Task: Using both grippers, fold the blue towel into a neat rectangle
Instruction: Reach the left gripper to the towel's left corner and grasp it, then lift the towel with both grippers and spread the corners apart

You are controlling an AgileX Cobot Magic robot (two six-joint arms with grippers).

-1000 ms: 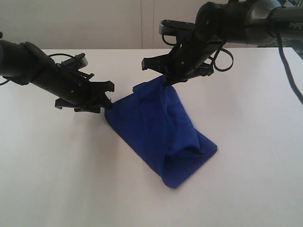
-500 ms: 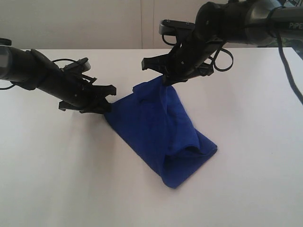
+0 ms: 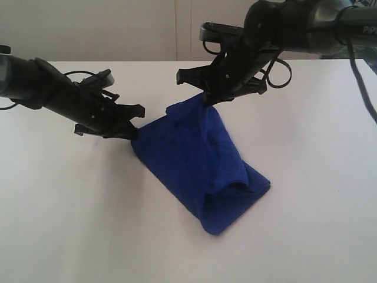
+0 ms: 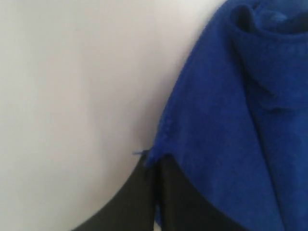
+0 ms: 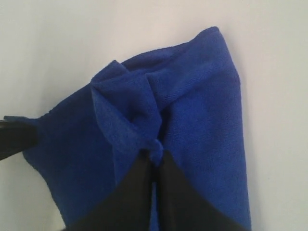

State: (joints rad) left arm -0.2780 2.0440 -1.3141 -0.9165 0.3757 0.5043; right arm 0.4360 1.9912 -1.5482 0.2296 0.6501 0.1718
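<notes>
The blue towel [image 3: 203, 162] lies bunched on the white table, its near end a rolled fold and its far end raised. My right gripper [image 3: 206, 100] is shut on the towel's far raised corner and holds it above the table; the pinch shows in the right wrist view [image 5: 155, 156]. My left gripper [image 3: 134, 133] is low at the towel's left corner and shut on its edge. In the left wrist view the two black fingers [image 4: 139, 192] meet on the blue towel [image 4: 226, 125], where a loose thread sticks out.
The white table [image 3: 70, 212] spreads wide around the towel. A pale wall [image 3: 118, 29] runs behind the table's far edge. The right arm's black cable [image 3: 362, 88] hangs at the far right.
The left gripper's jaws have closed on the towel's left corner after a small shift toward it. The right gripper and the raised corner have stayed in place.
</notes>
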